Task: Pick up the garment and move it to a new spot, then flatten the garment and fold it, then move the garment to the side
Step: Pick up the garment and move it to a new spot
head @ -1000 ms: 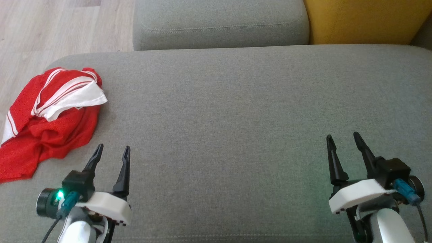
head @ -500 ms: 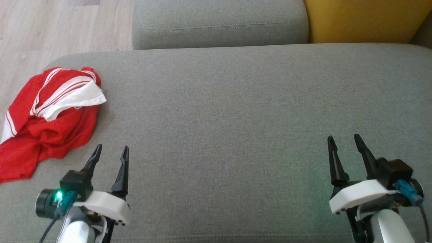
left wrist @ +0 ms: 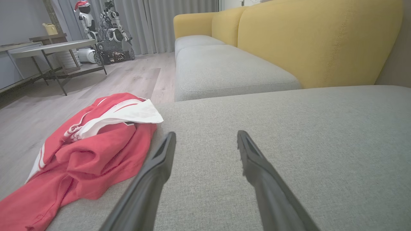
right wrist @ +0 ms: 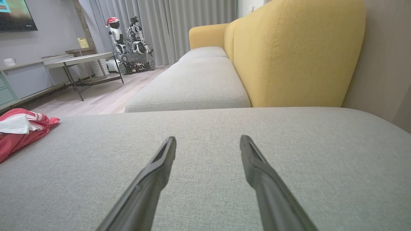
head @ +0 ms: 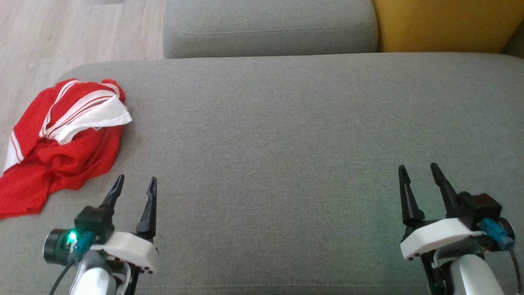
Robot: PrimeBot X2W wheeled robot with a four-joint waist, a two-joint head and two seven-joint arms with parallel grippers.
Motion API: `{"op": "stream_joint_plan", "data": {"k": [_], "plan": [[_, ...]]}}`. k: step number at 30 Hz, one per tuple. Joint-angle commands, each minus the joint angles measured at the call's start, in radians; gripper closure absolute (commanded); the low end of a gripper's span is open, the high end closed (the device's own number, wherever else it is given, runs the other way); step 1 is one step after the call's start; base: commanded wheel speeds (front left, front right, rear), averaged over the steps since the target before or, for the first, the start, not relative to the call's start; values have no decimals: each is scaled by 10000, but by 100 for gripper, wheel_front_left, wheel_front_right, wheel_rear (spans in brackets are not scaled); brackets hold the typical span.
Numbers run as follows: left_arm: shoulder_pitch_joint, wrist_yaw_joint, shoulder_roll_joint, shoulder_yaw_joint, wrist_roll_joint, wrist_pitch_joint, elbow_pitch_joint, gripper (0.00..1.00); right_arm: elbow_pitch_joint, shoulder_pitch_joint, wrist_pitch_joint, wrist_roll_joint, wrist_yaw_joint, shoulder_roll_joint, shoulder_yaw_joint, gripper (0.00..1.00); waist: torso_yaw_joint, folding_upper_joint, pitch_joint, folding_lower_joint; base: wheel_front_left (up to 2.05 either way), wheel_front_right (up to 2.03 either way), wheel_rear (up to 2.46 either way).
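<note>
Almost nothing moved since the earlier frames: the whole head view slid a touch, so that is the camera, and garment and both arms sit as before. Red garment point(head: 61, 143) with white stripes and a white panel lies crumpled at the far-left end of the grey seat cushion point(head: 286, 135), bunched in a heap, its near-left part trailing toward the cushion's left edge. Nothing is touching it. Left gripper point(head: 137, 178) hovers low over the cushion just near-right of the garment, close but apart from the cloth, fingers spread and nothing between them; green light on at its wrist camera. In the left wrist view the garment lies left of the left finger, with bare grey fabric between the two tips. Right gripper point(head: 418, 166) is well apart on the right side of the same cushion, fingers likewise spread and empty over bare fabric; from its wrist view the garment is far off at the left edge. Beyond the seat: a second grey cushion point(head: 270, 28), a yellow backrest point(head: 442, 24) at far right, pale wood floor point(head: 61, 32) at far left. Left wrist view also catches a low table point(left wrist: 48, 48), grey curtains point(left wrist: 160, 22) and a small robot figure point(left wrist: 85, 16) in a red hat, far back.
</note>
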Motion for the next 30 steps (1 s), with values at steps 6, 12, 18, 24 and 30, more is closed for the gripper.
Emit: {"op": "stream_joint_plan", "data": {"k": [6, 12, 18, 24, 30], "plan": [[-778, 111, 273, 379, -204, 36, -351, 0, -686, -166, 7, -151, -7, -24, 101, 0, 589, 0, 57, 0, 0, 0, 0], [-928, 124, 367, 470, -341, 36, -404, 0, -1178, -76, 194, -197, -7, -24, 190, 0, 1564, 0, 147, 0, 0, 0, 0], [-960, 184, 481, 585, -446, -3, -501, 0, -1533, -3, 353, -99, -7, -24, 346, 0, 2723, 0, 160, 0, 0, 0, 0], [-930, 264, 599, 693, -541, 1, -600, 0, -1696, -3, 458, -89, -7, -24, 408, 0, 3705, 0, 200, 0, 0, 0, 0], [-858, 272, 639, 746, -696, -8, -651, 0, -1701, 34, 494, 61, -7, -24, 455, 0, 4237, 0, 178, 0, 0, 0, 0]]}}
